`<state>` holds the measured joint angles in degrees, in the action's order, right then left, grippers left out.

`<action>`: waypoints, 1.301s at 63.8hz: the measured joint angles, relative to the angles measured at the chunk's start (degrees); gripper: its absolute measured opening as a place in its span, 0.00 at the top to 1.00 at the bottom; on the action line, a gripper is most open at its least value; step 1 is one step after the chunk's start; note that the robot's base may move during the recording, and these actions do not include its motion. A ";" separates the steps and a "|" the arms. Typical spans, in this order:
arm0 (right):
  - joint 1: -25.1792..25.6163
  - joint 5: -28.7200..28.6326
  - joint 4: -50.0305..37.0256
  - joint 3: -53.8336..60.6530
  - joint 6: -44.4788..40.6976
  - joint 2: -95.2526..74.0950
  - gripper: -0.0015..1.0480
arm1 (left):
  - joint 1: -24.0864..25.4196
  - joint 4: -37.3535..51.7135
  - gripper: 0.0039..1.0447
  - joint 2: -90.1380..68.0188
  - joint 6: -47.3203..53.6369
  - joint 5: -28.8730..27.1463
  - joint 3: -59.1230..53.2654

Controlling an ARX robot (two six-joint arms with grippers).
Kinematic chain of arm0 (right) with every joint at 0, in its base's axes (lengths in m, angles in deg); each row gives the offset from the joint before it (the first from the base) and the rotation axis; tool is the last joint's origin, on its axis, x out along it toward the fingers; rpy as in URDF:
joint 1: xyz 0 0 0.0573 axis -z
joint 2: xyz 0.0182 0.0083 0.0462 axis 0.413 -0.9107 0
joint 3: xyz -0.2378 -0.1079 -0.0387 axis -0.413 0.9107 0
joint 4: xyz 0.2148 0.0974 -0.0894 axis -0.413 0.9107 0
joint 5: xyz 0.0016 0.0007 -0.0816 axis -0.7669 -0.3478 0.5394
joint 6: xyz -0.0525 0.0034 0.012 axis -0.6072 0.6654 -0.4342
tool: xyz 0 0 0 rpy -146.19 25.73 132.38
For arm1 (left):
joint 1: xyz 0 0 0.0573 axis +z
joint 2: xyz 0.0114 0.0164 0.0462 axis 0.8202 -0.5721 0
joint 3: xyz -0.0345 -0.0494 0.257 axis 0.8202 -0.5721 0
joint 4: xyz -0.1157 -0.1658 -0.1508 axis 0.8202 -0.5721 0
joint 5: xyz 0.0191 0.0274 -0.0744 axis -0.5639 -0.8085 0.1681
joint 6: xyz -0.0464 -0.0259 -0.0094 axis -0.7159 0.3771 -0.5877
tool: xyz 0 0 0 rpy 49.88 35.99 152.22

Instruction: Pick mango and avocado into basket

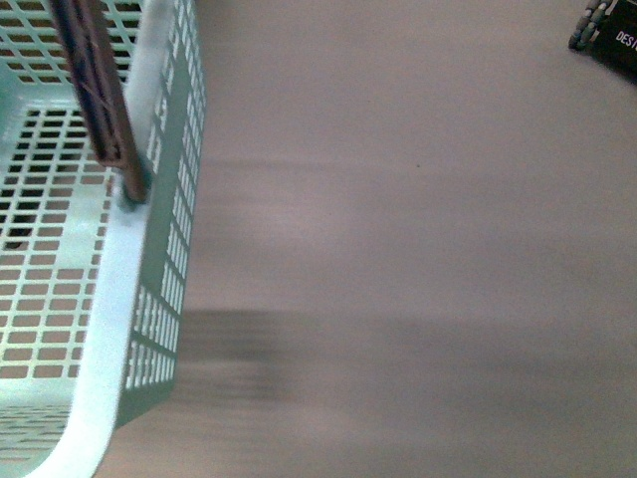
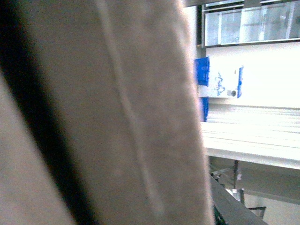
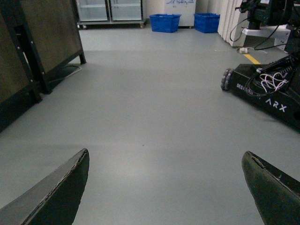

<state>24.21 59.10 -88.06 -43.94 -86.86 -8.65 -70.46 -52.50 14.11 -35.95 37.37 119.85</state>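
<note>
My right pincer (image 3: 165, 187) hangs spread wide and empty above the floor (image 3: 154, 108), my left pincer I cannot see, and since the basket (image 1: 117, 329) stands close on my left but no mango or avocado shows, I risk reaching blind and bumping its wall.

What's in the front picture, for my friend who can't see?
A light turquoise slotted basket fills the left side, its brown handle crossing the top corner. The rest is blurry, bare floor, with a dark wheeled machine peeking in at the top right.
</note>
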 joint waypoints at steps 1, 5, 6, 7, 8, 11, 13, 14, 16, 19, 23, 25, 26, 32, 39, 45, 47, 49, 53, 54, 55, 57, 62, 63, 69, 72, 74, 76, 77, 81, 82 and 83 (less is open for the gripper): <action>0.00 -0.02 0.00 0.00 0.00 0.00 0.08 | -0.02 -0.85 0.73 1.31 -0.13 -0.11 -0.07; 0.00 0.00 0.00 0.00 0.00 0.00 0.08 | -0.02 -2.99 0.73 4.22 -0.28 -0.31 -0.15; 0.00 0.00 0.00 0.00 0.00 0.00 0.08 | -0.04 -3.78 0.73 5.27 -0.28 -0.50 -0.15; 0.00 -0.02 0.00 0.00 0.00 0.00 0.08 | -0.09 -4.13 0.73 5.75 -0.28 -0.59 -0.15; 0.00 -0.02 0.00 0.00 0.00 0.00 0.08 | -0.11 -4.48 0.73 6.23 -0.26 -0.68 -0.15; 0.00 -0.02 0.00 0.00 -0.02 0.00 0.08 | -0.17 -5.99 0.73 8.31 0.09 -1.51 -0.15; 0.00 0.00 0.00 0.00 0.00 0.00 0.08 | -0.17 -6.32 0.73 9.14 0.35 -1.88 -0.15; 0.00 -0.02 0.00 0.00 0.00 0.00 0.08 | -0.17 -6.43 0.73 9.33 0.44 -2.03 -0.15; 0.00 -0.02 0.00 0.00 0.00 0.00 0.08 | -0.17 -6.43 0.73 9.77 0.70 -2.25 -0.15; 0.00 -0.02 0.00 0.00 0.00 0.00 0.08 | -0.17 -6.45 0.73 9.92 0.96 -2.45 -0.15; 0.00 -0.02 0.00 0.00 0.00 0.00 0.08 | -0.17 -6.54 0.73 9.88 1.20 -2.45 -0.20; 0.00 -0.02 0.00 0.00 0.00 0.00 0.08 | -0.17 -6.60 0.73 9.84 1.25 -2.29 -0.26; 0.00 0.00 0.00 0.00 0.00 0.00 0.08 | -0.17 -6.64 0.73 9.84 1.25 -2.23 -0.28; 0.00 -0.02 0.00 0.00 0.00 0.00 0.08 | -0.24 -6.67 0.73 9.86 1.18 -1.97 -0.28; 0.00 -0.02 0.00 0.00 0.00 0.00 0.08 | -0.24 -6.67 0.73 9.86 1.22 -2.14 -0.28; 0.00 -0.02 0.00 0.00 0.00 0.00 0.08 | -0.24 -6.67 0.73 9.86 1.22 -2.01 -0.31; 0.00 -0.02 0.00 0.00 -0.02 0.00 0.08 | -0.24 -6.67 0.73 9.86 1.20 -1.99 -0.28; 0.00 0.00 0.00 0.00 0.00 0.00 0.08 | -0.24 -6.67 0.73 9.86 1.22 -2.01 -0.31; 0.00 0.00 0.00 0.00 -0.02 0.00 0.08 | -0.24 -6.67 0.73 9.86 1.20 -2.01 -0.33; 0.00 0.00 0.00 0.00 0.00 0.00 0.08 | -0.24 -6.67 0.73 9.86 1.20 -2.01 -0.35; 0.00 0.00 0.00 0.00 0.00 0.00 0.08 | -0.24 -6.71 0.73 9.86 1.20 -2.01 -0.46; 0.00 -0.02 0.00 0.00 0.00 0.00 0.08 | -0.24 -6.73 0.73 9.81 1.22 -2.01 -0.50; 0.00 0.00 0.00 0.00 -0.02 0.00 0.08 | -0.24 -6.75 0.73 9.81 1.20 -1.99 -0.55; 0.00 -0.02 0.02 0.00 0.00 0.00 0.08 | -0.24 -6.75 0.73 9.81 1.20 -2.01 -0.55; 0.00 0.00 0.00 0.00 0.00 0.00 0.08 | -0.24 -6.75 0.73 9.81 1.20 -2.01 -0.55; 0.00 -0.02 0.00 0.00 -0.02 0.00 0.08 | -0.24 -6.75 0.73 9.81 1.22 -2.01 -0.55; 0.00 0.00 0.00 0.00 0.00 0.00 0.08 | -0.24 -6.75 0.73 9.81 1.20 -2.01 -0.55; 0.00 -0.02 0.00 0.00 0.00 0.00 0.08 | -0.24 -6.75 0.73 9.81 1.22 -2.03 -0.55; 0.00 -0.02 0.00 0.00 -0.02 0.00 0.08 | -0.24 -6.75 0.73 9.81 1.22 -2.01 -0.55; 0.00 0.00 0.00 0.00 0.00 0.00 0.08 | -0.24 -6.75 0.73 9.81 1.22 -2.01 -0.55; 0.00 -0.02 0.00 0.00 -0.02 0.00 0.08 | -0.24 -6.75 0.73 9.81 1.22 -2.01 -0.55; 0.00 0.00 0.00 0.00 0.00 0.00 0.08 | -0.24 -6.75 0.73 9.81 1.22 -2.01 -0.55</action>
<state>24.21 59.10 -88.06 -43.94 -86.86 -8.65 -70.70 -59.25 23.92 -34.73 35.36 119.30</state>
